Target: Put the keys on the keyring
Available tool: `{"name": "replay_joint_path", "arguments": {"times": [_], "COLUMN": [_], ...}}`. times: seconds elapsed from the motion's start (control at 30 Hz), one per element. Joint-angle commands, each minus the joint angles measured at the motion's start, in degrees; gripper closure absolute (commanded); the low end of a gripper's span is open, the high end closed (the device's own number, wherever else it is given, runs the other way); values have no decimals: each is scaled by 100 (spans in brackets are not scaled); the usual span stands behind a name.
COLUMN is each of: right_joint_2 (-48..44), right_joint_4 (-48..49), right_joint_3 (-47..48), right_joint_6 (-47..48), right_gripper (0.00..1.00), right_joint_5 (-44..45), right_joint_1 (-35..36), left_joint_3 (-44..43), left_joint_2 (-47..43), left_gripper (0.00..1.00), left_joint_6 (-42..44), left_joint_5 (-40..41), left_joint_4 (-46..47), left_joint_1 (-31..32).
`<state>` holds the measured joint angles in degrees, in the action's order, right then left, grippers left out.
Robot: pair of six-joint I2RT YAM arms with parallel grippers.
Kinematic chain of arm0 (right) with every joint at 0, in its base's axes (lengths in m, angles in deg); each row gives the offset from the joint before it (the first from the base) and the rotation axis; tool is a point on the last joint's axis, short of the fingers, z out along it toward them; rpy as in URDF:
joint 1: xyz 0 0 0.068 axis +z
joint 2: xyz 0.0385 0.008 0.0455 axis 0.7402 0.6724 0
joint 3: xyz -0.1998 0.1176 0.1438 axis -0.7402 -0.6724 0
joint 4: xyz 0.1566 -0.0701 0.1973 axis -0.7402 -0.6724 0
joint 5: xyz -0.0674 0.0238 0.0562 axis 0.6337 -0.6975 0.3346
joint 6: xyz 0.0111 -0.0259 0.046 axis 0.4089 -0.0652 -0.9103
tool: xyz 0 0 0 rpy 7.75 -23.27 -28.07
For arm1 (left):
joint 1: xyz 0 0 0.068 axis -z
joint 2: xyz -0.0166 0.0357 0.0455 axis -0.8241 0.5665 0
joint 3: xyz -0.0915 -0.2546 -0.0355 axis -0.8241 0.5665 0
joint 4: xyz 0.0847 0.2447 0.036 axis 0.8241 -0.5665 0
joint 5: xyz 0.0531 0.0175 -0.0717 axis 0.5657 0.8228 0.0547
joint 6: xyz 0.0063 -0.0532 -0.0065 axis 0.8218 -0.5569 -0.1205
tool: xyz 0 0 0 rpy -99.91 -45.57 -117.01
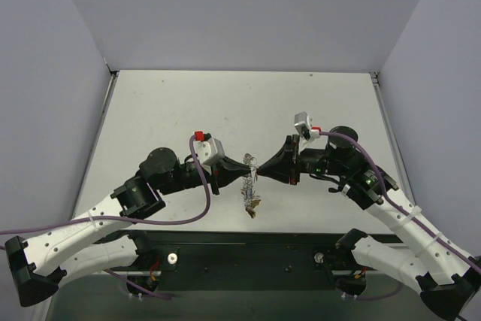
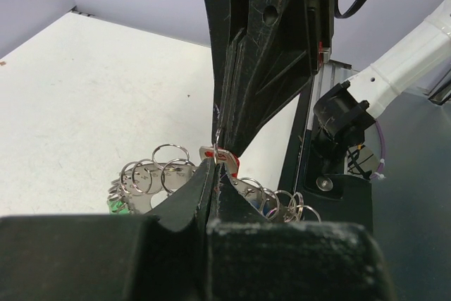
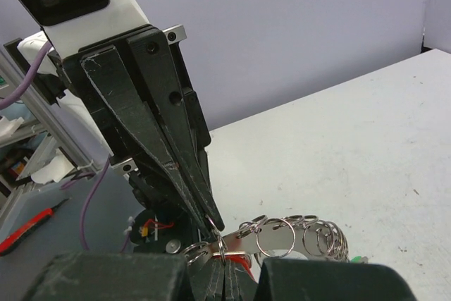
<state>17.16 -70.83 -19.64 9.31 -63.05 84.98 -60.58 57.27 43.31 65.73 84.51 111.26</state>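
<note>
A: The left end effector (image 1: 249, 162) is seen clenched, tip to tip with the right end effector (image 1: 261, 163), which is clenched too.
B: And the keyring (image 1: 248, 186) is gripped by both at its upper rim, above the middle of the table. Its coiled loops are hung down to a gold tag (image 1: 254, 213).
A: A red-headed key (image 2: 230, 163) is spotted right at the pinch. Whether it is itself gripped cannot be told.
B: A green-headed key (image 2: 115, 206) is glimpsed lower among the loops.
</note>
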Motion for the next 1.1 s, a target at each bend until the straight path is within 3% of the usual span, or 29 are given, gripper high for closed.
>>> {"name": "replay_joint_path", "arguments": {"times": [0.0, 1.07], "right_joint_2": [-25, 36], "right_joint_4": [206, -14], "right_joint_3": [237, 114], "right_joint_6": [172, 189], "right_gripper": [100, 100], "right_joint_5": [200, 973], "right_joint_1": [56, 144], "left_joint_3": [-140, -149], "left_joint_2": [-76, -181], "left_gripper": [100, 100], "left_joint_6": [-101, -259], "left_joint_5": [-76, -287], "left_joint_4": [471, 743], "left_joint_1": [4, 13]}}
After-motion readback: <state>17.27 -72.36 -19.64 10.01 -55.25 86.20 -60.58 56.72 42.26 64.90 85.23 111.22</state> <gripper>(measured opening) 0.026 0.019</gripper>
